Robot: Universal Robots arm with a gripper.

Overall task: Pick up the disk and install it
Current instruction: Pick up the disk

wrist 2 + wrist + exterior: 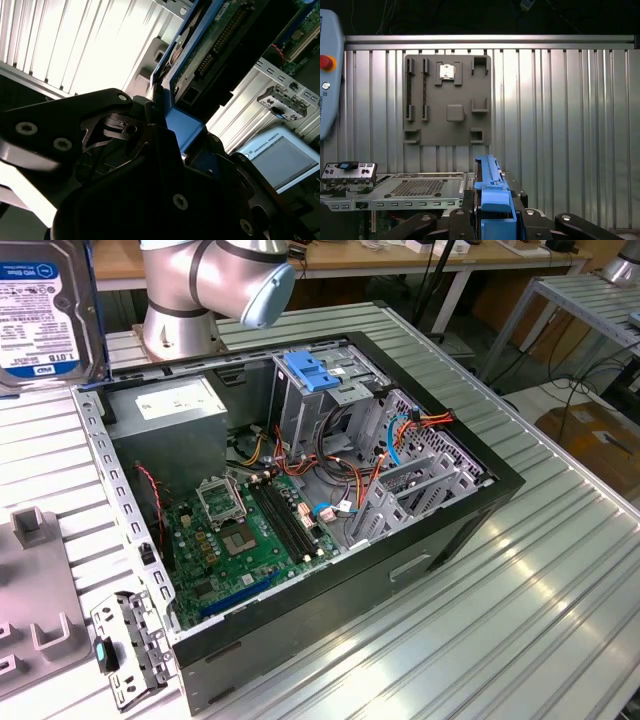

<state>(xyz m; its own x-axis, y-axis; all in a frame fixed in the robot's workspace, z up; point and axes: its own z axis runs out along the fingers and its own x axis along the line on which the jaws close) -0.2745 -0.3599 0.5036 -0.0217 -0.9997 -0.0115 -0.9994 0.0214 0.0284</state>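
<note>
The disk (40,310) hangs high at the exterior view's left, above the table beside the open computer case (420,560), its white, blue and black label facing the camera. In the second wrist view its green circuit-board underside (215,45) and blue side rail (182,125) run out from my black gripper (170,135). In the first wrist view the blue rail (492,192) stands edge-on between the gripper (492,220) fingers. The gripper is shut on the disk.
Inside the case sit a metal drive cage with a blue latch (312,375), a grey power-supply box (175,405), a green motherboard (250,530) and loose cables. A grey fixture tray (447,100), a small metal bracket (125,650) and a teach pendant (327,75) lie on the ribbed table.
</note>
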